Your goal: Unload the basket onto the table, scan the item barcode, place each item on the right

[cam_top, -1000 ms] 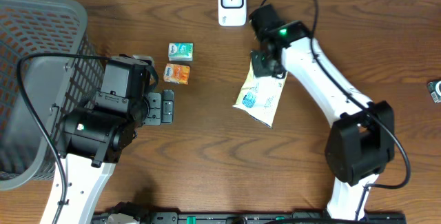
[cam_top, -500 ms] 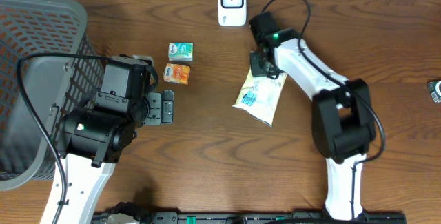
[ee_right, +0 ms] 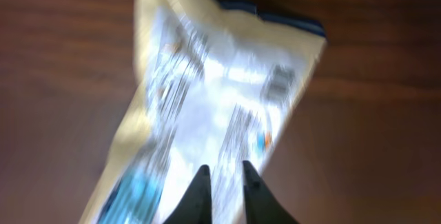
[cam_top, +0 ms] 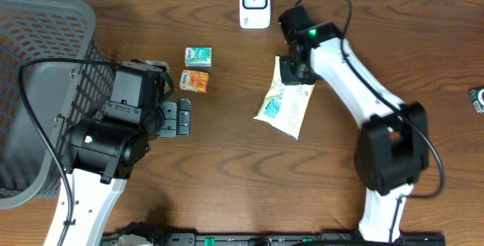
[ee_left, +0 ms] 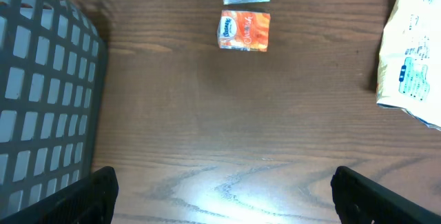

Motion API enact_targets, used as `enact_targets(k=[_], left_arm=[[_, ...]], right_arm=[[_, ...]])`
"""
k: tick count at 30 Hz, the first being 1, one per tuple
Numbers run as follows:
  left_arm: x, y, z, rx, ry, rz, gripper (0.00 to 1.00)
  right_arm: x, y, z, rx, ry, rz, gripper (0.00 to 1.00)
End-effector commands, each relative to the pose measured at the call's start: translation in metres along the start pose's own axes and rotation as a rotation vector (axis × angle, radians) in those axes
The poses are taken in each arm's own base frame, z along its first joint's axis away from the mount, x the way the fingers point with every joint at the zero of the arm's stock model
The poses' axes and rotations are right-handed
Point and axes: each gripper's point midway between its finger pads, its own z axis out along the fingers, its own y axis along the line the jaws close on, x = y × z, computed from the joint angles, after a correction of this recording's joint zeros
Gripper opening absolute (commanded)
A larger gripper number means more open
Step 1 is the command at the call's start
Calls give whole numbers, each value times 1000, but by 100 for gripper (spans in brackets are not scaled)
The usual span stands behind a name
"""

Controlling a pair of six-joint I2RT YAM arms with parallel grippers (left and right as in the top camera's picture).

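The basket (cam_top: 45, 87) sits at the left end of the table (cam_top: 227, 185). Right of it lie 2 boxes, the far carton (cam_top: 198, 55) just behind the near carton (cam_top: 195, 80). The scanner (cam_top: 255, 2) stands at the far edge, mid-table. The bag (cam_top: 283, 110) lies nearer, right of the cartons. A small object (cam_top: 477, 98) sits at the right edge.

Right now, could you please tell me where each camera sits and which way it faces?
Overhead: above the table, facing straight down; both arms show.
Left wrist: on the left arm, facing down at the orange carton; the open left gripper shows.
Right wrist: low over the bag, blurred; the right gripper shows, tips nearly together.
Shared: all three show the bag.
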Motion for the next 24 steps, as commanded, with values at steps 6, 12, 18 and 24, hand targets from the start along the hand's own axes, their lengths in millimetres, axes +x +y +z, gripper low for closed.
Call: enact_targets(k=[6, 12, 18, 24], left_arm=[[-3, 1, -2, -5, -5, 1, 98], [-3, 1, -2, -5, -5, 1, 98], [-3, 1, -2, -5, -5, 1, 98], [-3, 1, -2, -5, -5, 1, 98]], right_arm=[[56, 38, -1, -69, 149, -101, 3], [86, 49, 37, -52, 175, -135, 5], [106, 52, 59, -85, 207, -123, 1], [99, 50, 43, -77, 210, -115, 1]])
